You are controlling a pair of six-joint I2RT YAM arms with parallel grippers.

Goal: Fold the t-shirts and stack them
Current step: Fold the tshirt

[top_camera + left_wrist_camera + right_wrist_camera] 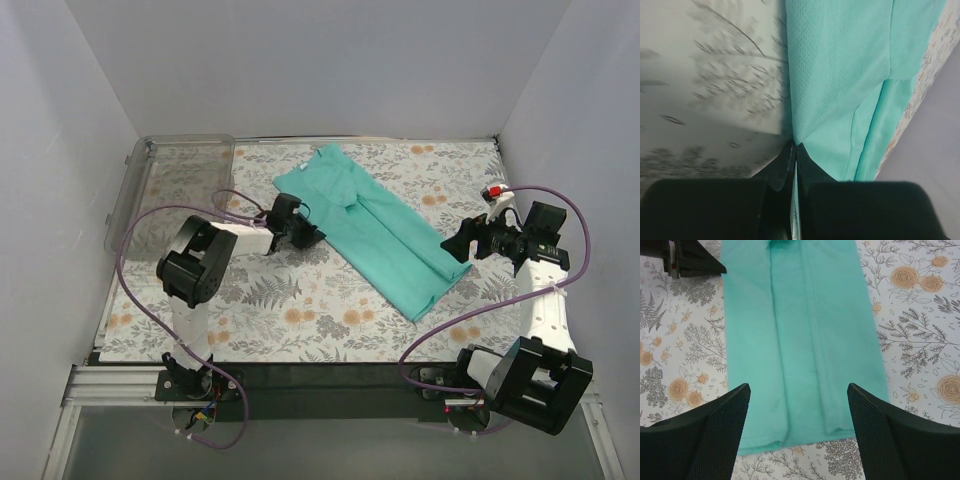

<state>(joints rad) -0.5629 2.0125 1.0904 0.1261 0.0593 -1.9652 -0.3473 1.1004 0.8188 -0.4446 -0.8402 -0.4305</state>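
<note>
A worktop covered in white cloth printed with grey ferns and orange flowers sits between plain white walls. A clear bin stands at its far left corner. The teal t-shirt, folded into a long strip, lies diagonally mid-worktop. The left end effector is pinched on its left edge; the right end effector hangs spread wide over its near end

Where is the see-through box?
Look at the flowery table. In its far left corner, beyond the left arm, sits a clear plastic bin. Unlike the teal t-shirt nearby, you can see the flowers right through it.
</note>
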